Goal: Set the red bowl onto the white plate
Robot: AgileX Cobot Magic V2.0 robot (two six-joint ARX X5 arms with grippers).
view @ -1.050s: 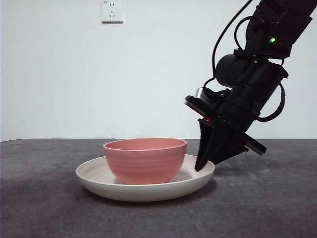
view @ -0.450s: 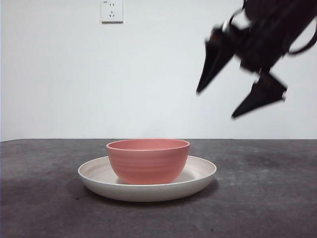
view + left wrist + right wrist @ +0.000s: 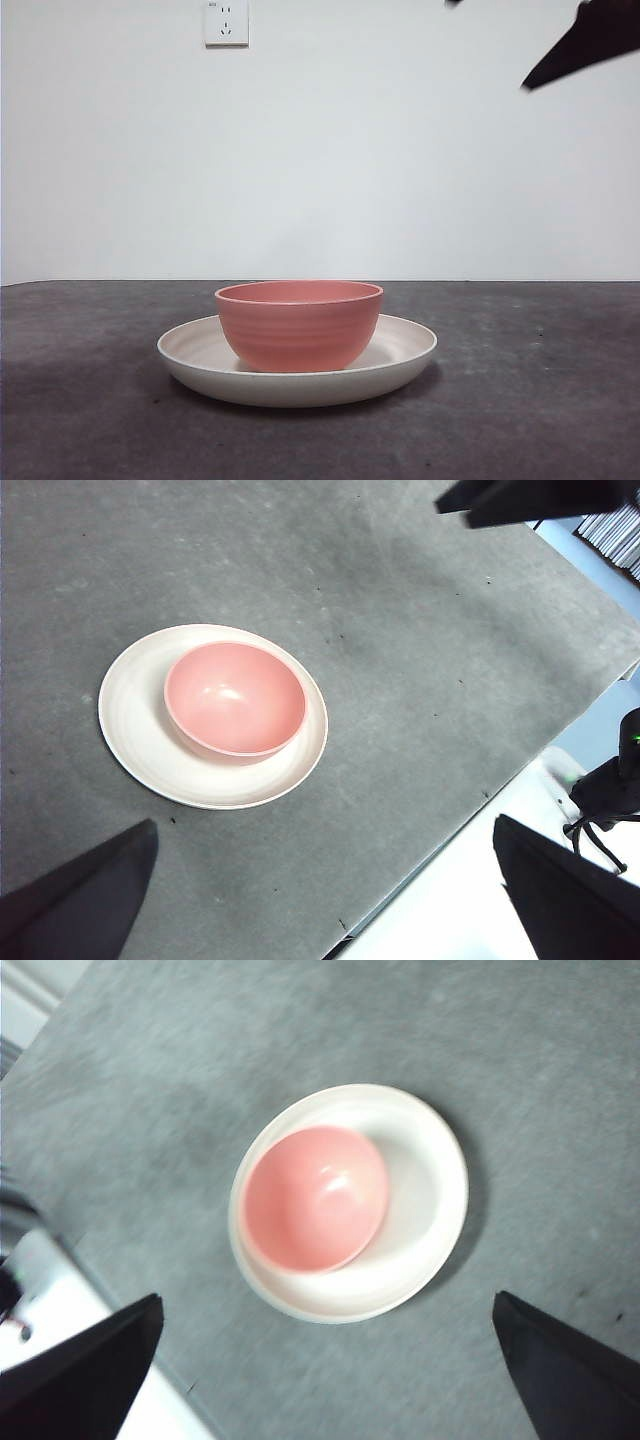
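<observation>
The red bowl (image 3: 300, 325) stands upright inside the white plate (image 3: 400, 355) on the dark grey table. Nothing touches either one. My right gripper (image 3: 488, 45) is open and empty, high at the top right of the front view, well above and to the right of the plate. The right wrist view looks down from high up on the bowl (image 3: 315, 1198) in the plate (image 3: 430, 1190), between that gripper's (image 3: 324, 1300) spread jaws. My left gripper (image 3: 324, 822) is open and empty, also high above the bowl (image 3: 235, 698) and plate (image 3: 130, 720).
A wall socket (image 3: 226, 22) is on the white wall behind. In the left wrist view the table's edge (image 3: 450, 830) runs near a black camera stand (image 3: 610, 790), and the right arm's jaws (image 3: 530, 495) show at a corner.
My right gripper has risen from beside the plate's right rim to the top right corner with its jaws spread. The bowl and plate shifted slightly to the right at first, then stayed still.
</observation>
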